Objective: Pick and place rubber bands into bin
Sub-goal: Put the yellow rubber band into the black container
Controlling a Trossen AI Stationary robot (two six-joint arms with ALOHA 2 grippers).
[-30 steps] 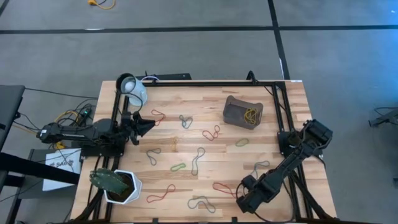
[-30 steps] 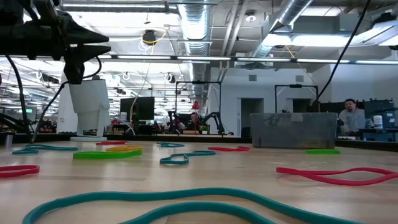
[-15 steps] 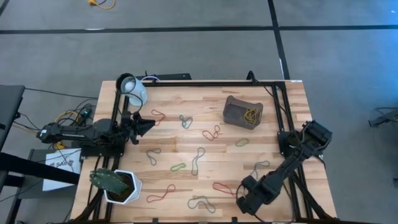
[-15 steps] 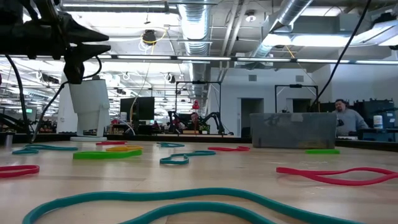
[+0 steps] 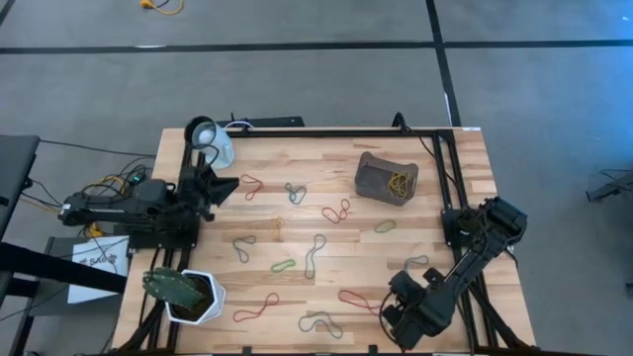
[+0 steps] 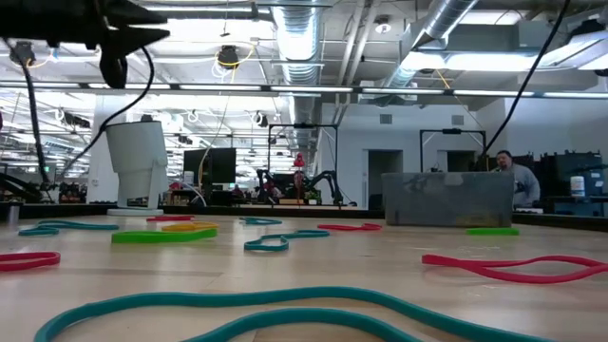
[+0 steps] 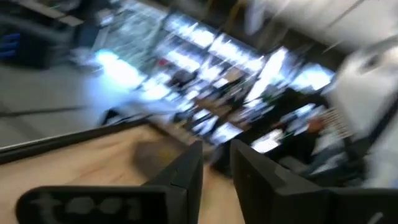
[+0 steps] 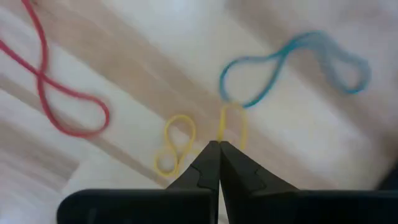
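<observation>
- Rubber bands (image 5: 284,265) lie scattered flat over most of the table (image 5: 267,210). The one in play is a yellow band (image 8: 231,122) at the near edge, under the right gripper (image 8: 217,148).
- Right fingers (image 8: 205,163) are closed tip to tip, raised a little above the wood. One end of the yellow loop runs in between the tips, so I read it as pinched, but only by a sliver.
- Just beside it lies a second yellow loop (image 8: 174,146). I cannot tell whether it is part of the same band or a separate one.
- A red band (image 8: 62,99) and a blue band (image 8: 292,68) lie near, apart from the tips.
- Risk on the lift: the hold is thin, so the band may slip out, or the neighbouring loop may drag up with it.
- Left gripper (image 5: 226,185) sits at the table's left side, raised. Its fingers (image 7: 186,174) stand a narrow gap apart with nothing between them.
- Bin (image 5: 371,170) is at the far side, well apart from the right gripper, with a yellow band already inside.
- Risk on the carry: it is a long way across, and a dangling loop could catch on the low bin wall or drop short.
- Far beyond the table, a person (image 6: 508,176) is in the room, clear of the arms.
</observation>
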